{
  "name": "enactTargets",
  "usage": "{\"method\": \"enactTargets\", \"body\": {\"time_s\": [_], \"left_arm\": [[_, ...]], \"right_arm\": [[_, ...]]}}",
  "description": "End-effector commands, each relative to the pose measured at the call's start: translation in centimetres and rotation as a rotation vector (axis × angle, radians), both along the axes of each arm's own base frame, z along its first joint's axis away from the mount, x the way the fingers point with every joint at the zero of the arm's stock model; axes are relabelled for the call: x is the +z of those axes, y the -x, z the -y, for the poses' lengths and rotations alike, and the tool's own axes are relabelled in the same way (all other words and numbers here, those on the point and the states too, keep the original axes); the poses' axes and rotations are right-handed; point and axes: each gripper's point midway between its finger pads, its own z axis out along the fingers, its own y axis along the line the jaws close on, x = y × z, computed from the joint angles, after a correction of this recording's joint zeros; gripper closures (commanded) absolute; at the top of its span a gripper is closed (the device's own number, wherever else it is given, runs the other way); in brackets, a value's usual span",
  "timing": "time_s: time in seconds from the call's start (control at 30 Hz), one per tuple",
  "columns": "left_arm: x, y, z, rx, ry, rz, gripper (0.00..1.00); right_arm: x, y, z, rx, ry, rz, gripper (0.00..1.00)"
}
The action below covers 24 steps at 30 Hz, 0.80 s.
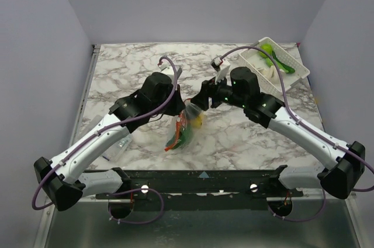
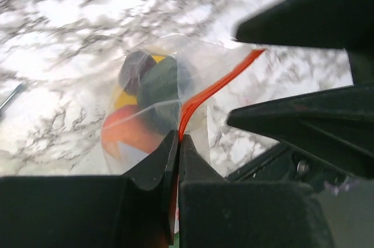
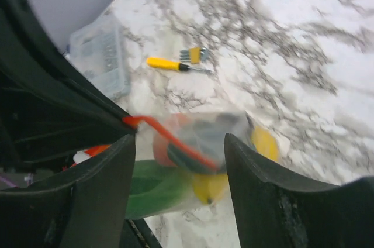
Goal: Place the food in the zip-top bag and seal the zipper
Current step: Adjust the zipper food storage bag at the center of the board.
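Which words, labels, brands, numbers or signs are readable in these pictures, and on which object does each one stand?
No text can be read in any view.
clear packet: grey marks on it, too blurred to read.
zip-top bag and its zipper: no print seen.
white basket: no label seen.

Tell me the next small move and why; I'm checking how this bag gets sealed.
Probably close the right pincer on the zipper just past the left pincer and slide along it. The left pincer is shut on the red strip, the right stands open astride the zip-top bag, and the food sits inside.
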Motion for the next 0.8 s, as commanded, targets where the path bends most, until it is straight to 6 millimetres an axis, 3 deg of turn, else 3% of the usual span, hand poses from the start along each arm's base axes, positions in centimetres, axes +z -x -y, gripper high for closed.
{"method": "enactTargets", "body": {"time_s": [0.0, 0.17, 0.3, 0.37, 0.5, 0.77], "left_arm": [[1.1, -3.5, -3.0, 0.438, 0.045, -0.053, 1.0], [2.7, -5.2, -3.5, 0.683, 0.09, -0.154, 1.0], [2.8, -5.7, -4.4, 0.873, 0.0, -0.269, 1.0], [1.8, -5.1, -5.0, 0.966, -0.069, -0.348, 1.0], [0.6, -4.9, -4.1, 1.022, -0.05, -0.439, 1.0], [-0.2, -4.8, -4.4, 1.122, 0.101, -0.511, 1.0]], "right_arm": [[-2.6, -1.3, 4.8, -0.376, 0.086, -0.207, 0.32], [-1.6, -1.4, 7.4, -0.486, 0.147, -0.111, 0.29], [0.8, 0.8, 6.2, -0.345, 0.072, 0.017, 0.28], [1.7, 1.9, 5.4, -0.269, 0.058, 0.055, 0.27], [2.6, 4.5, 2.5, -0.176, 0.075, 0.163, 0.27], [-0.8, 6.7, -0.5, -0.194, 0.096, 0.237, 0.25]]}}
